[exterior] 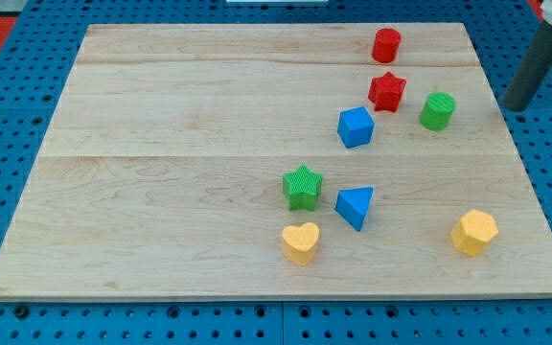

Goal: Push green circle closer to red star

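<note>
The green circle point(438, 110) stands on the wooden board at the view's upper right. The red star point(387, 91) lies just to its left and a little higher, a small gap apart. My tip point(514, 103) is the lower end of the dark rod at the view's right edge. It sits off the board's right side, to the right of the green circle and about level with it, not touching any block.
A red cylinder point(386, 45) stands above the red star. A blue cube point(356, 126) lies left of and below the star. A green star point(302, 187), blue triangle point(356, 207), yellow heart point(301, 242) and yellow hexagon point(474, 232) lie lower down. The board point(161, 144) rests on a blue pegboard.
</note>
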